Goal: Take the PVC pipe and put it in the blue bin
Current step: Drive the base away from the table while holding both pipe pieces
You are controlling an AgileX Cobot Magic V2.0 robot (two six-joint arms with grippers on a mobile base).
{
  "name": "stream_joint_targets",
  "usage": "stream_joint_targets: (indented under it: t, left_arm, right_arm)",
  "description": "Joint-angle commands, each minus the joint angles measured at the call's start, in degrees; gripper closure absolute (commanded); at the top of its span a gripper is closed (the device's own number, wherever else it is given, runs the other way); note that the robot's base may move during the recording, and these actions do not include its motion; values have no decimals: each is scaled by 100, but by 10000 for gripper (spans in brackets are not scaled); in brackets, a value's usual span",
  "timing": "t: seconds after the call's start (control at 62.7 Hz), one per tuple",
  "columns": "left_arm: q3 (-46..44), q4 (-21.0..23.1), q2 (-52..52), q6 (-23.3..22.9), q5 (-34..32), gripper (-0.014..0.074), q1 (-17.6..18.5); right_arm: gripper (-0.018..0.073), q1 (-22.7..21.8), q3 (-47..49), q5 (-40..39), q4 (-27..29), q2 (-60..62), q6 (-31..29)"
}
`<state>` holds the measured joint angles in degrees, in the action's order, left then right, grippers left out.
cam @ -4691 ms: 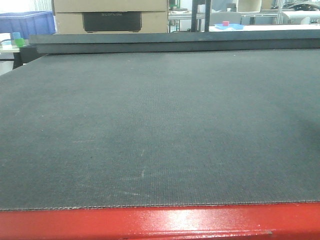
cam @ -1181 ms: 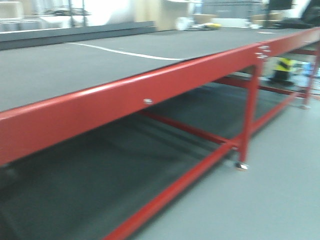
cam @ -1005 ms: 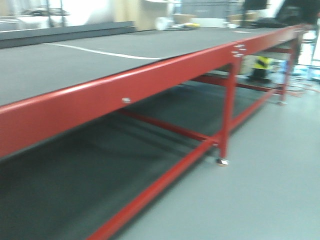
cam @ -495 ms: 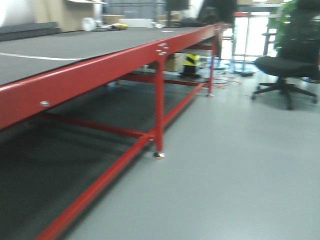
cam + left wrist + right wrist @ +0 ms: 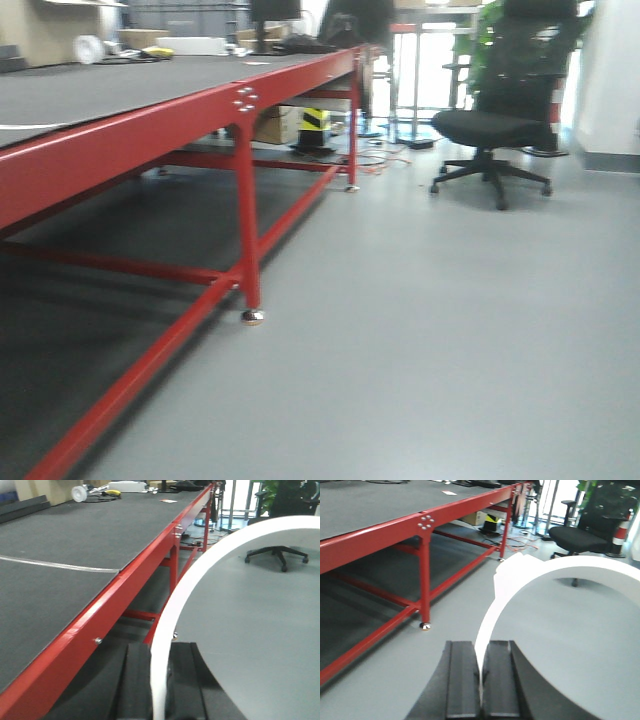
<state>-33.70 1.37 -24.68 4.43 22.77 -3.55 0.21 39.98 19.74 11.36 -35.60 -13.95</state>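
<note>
PVC pipe [image 5: 200,571]: white curved wall, pinched between the closed fingers of the left gripper [image 5: 159,652], held just off the long edge of the red table [image 5: 100,615]. Like white arc clamped the same way in the right gripper [image 5: 481,647], out over the floor beside the table; cannot tell whether one piece or two.

Table: dark mat top, long red rail along the near edge, upright legs and low cross-bars beneath.

Grey floor [image 5: 450,330] beside the rail: wide, open up to the black office chair [image 5: 490,120], well off the table's far end.

Yellow-black striped marker [image 5: 315,120] under the table by its far leg.
</note>
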Motion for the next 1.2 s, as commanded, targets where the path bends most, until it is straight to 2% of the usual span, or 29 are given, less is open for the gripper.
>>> stream_joint_targets:
  t: [0.0, 1.181]
  left_arm:
    - [-5, 30, 31, -16, -157, 707, 21]
    - [-5, 30, 31, -16, -157, 707, 21]
  right_arm:
    - [713, -24, -13, -230, -49, 28, -3]
    - [713, -24, -13, -218, -49, 28, -3]
